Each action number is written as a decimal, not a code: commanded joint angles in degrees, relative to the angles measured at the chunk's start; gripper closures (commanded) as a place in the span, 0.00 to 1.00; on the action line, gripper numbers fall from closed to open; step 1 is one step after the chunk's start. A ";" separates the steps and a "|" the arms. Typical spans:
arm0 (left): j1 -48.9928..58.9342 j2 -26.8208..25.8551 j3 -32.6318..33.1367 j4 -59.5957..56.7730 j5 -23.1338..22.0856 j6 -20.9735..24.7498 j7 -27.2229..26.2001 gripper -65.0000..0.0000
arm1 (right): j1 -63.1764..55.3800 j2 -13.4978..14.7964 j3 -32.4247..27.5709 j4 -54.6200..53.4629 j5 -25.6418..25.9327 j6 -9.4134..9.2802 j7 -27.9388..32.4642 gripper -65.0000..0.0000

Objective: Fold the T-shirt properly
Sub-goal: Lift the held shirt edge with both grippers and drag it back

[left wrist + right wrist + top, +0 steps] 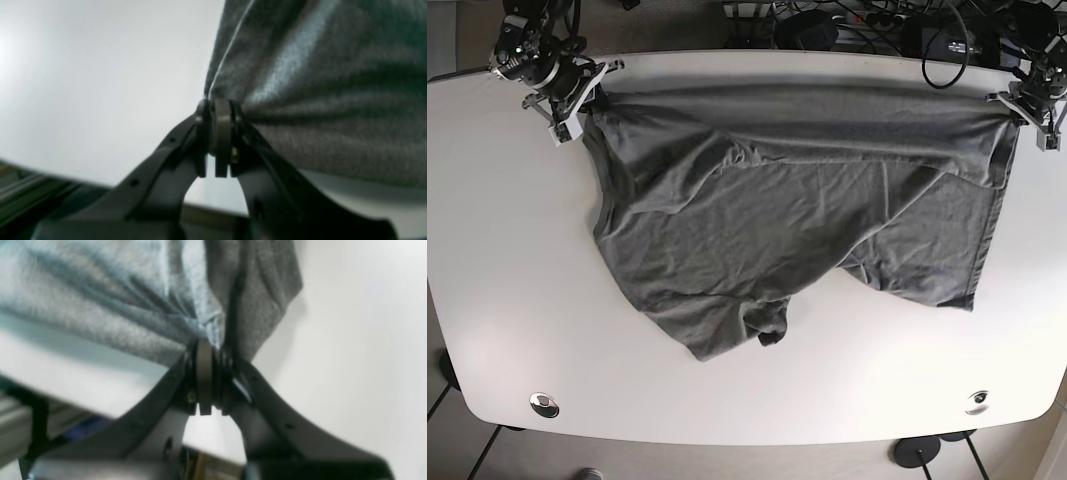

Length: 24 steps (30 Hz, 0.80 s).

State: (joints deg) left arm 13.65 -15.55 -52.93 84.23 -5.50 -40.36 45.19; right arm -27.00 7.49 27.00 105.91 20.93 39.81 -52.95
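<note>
T-shirt [777, 220], grey, soft, light, limp, sags rumpled across the white desk [507, 330] from its far edge. Left gripper [220, 133] and right gripper [206, 373] fingers clenched on its two far corners; hold hems.

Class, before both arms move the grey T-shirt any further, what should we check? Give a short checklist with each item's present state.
1. Left gripper clamped on the grey cotton T-shirt: ok.
2. Right gripper clamped on it: ok.
3. Edge between the grippers stretched taut: ok.
4. Shirt body flat on the white table: not ok, bunched and wrinkled.
5. Sleeves laid out: cannot tell.
</note>
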 commanded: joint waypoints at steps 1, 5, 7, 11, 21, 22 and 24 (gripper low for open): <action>1.08 -1.11 -1.53 2.24 -0.26 0.36 -1.10 0.99 | -1.87 0.73 0.38 2.36 0.21 0.19 0.68 0.97; 3.36 -1.02 -4.35 2.15 -0.26 0.36 -1.10 0.99 | -4.95 0.73 0.64 2.36 0.21 0.19 0.68 0.97; 4.68 -1.11 -4.70 2.24 -0.26 0.36 -1.10 0.99 | -6.01 0.65 2.14 2.36 0.21 0.19 0.68 0.97; 5.73 -1.20 -4.61 2.24 -0.26 0.36 -1.01 0.98 | -6.62 0.65 2.40 2.36 0.21 0.19 0.68 0.97; 5.12 -1.11 -4.08 14.37 -2.99 0.36 2.24 0.56 | -8.38 0.73 8.38 7.81 9.97 0.19 0.68 0.33; 3.98 -1.20 -3.64 15.86 -6.42 0.36 2.24 0.56 | -5.92 1.00 9.17 7.72 11.12 0.19 0.68 0.33; 2.39 -1.46 -1.36 16.65 -9.23 0.36 2.24 0.56 | -2.67 1.61 9.17 7.54 11.03 0.19 0.68 0.33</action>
State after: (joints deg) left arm 16.08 -15.97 -53.71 99.66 -13.82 -39.97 48.40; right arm -29.56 8.27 35.88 112.40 30.55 39.92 -53.82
